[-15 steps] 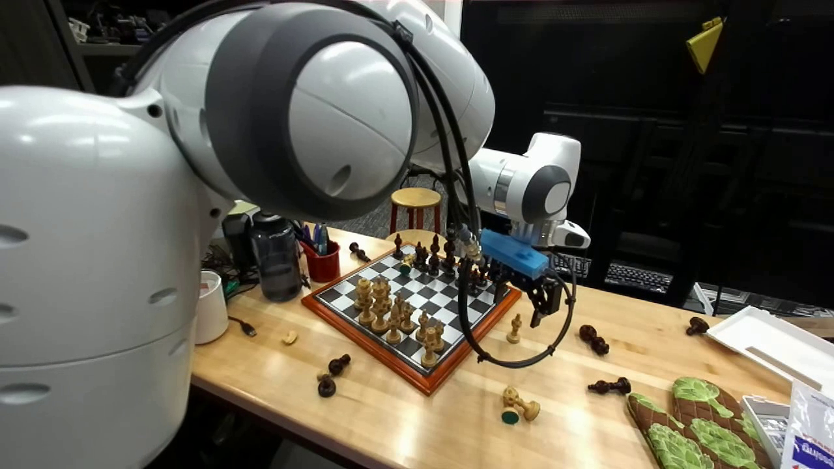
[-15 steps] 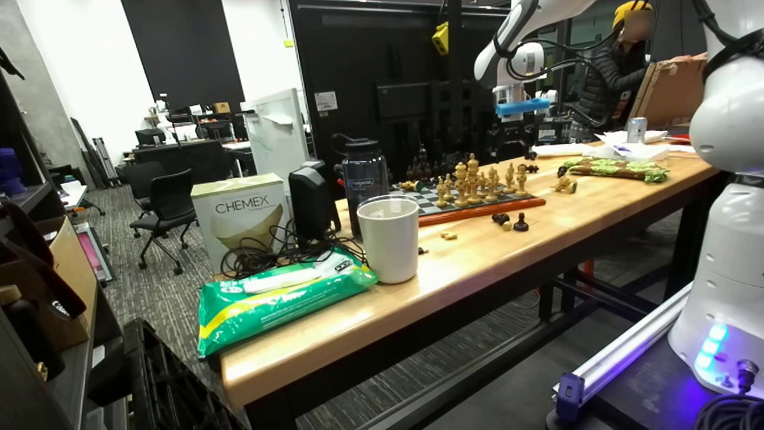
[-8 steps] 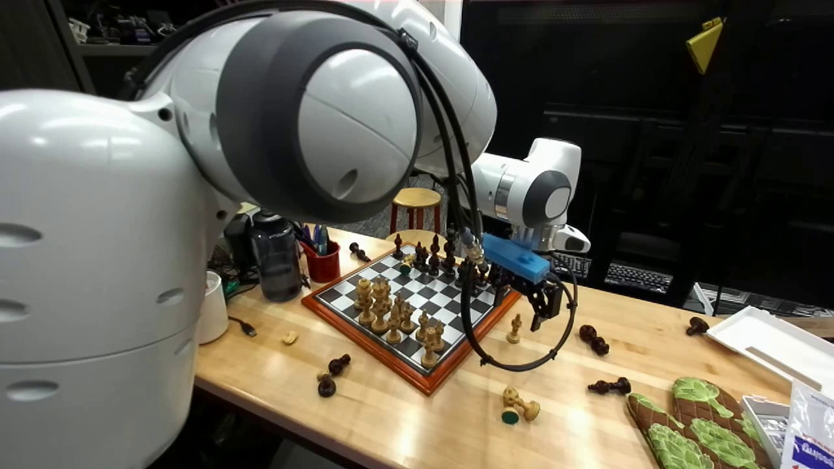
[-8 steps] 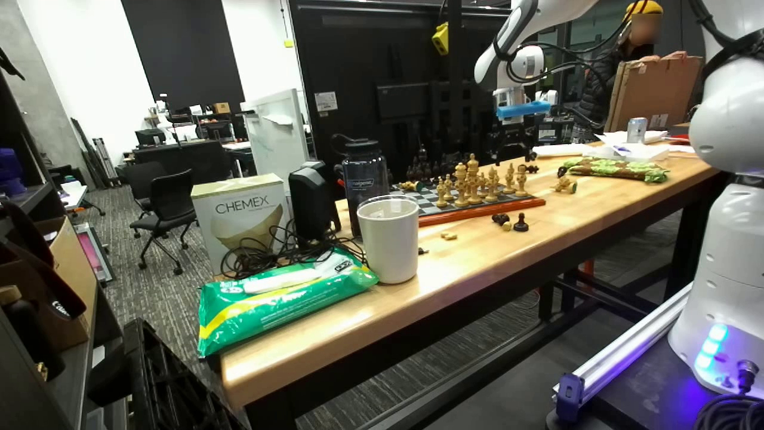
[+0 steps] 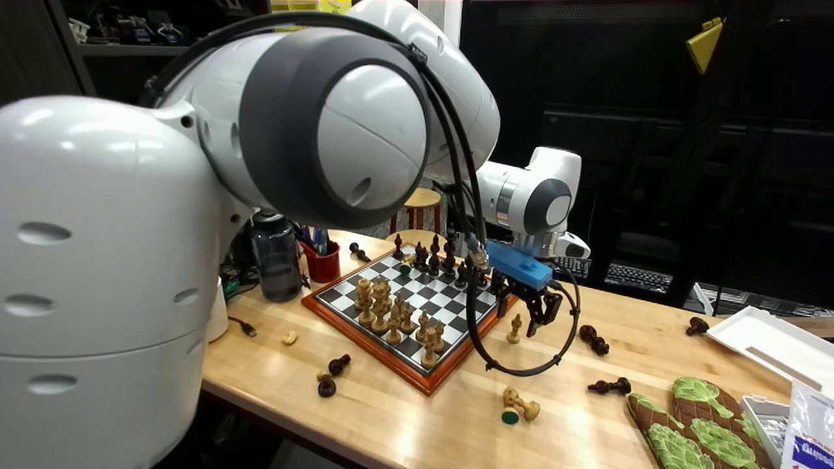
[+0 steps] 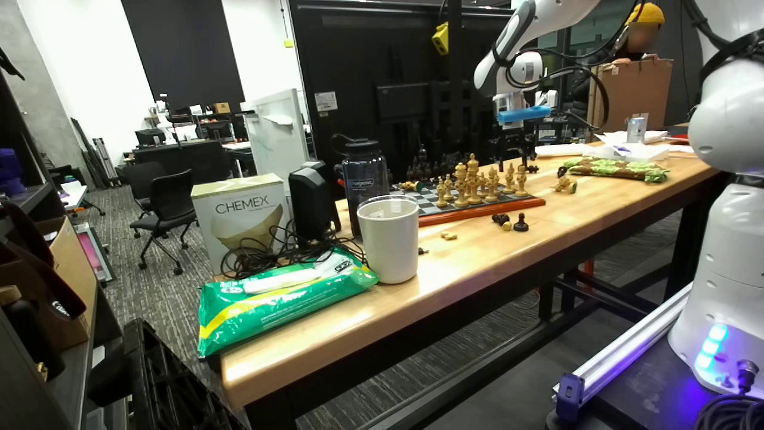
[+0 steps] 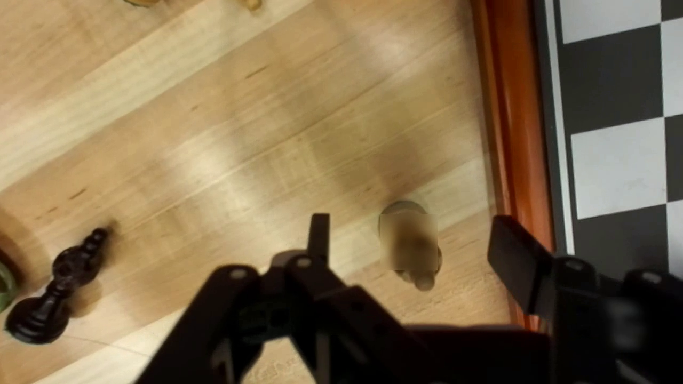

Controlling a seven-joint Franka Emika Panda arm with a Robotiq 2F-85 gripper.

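Note:
My gripper [image 5: 518, 319] is black, below a blue block on the wrist. In the wrist view its fingers [image 7: 411, 234] are apart, with nothing held. A light wooden chess piece [image 5: 514, 331] stands upright on the table beside the chessboard. In the wrist view this piece [image 7: 421, 274], partly blurred, appears between the fingers, not touching either. The red-brown chessboard rim [image 7: 515, 117] runs past the right finger. The gripper [image 6: 513, 156] is dark against the background in an exterior view, above the table past the board's right side.
The chessboard [image 5: 391, 361] carries several light and dark pieces. Fallen dark pieces [image 5: 609, 386] and light pieces [image 5: 521, 405] lie on the table. A red pen cup [image 5: 324, 262], dark bottle [image 5: 277, 260], white mug [image 6: 389, 251], green-brown mitts [image 5: 710, 423] and white tray [image 5: 775, 345] stand around.
My gripper has moved down slightly, and its fingers look a little closer together. The upper arm has swung slightly down and right. A person in the background has shifted a cardboard sheet leftward.

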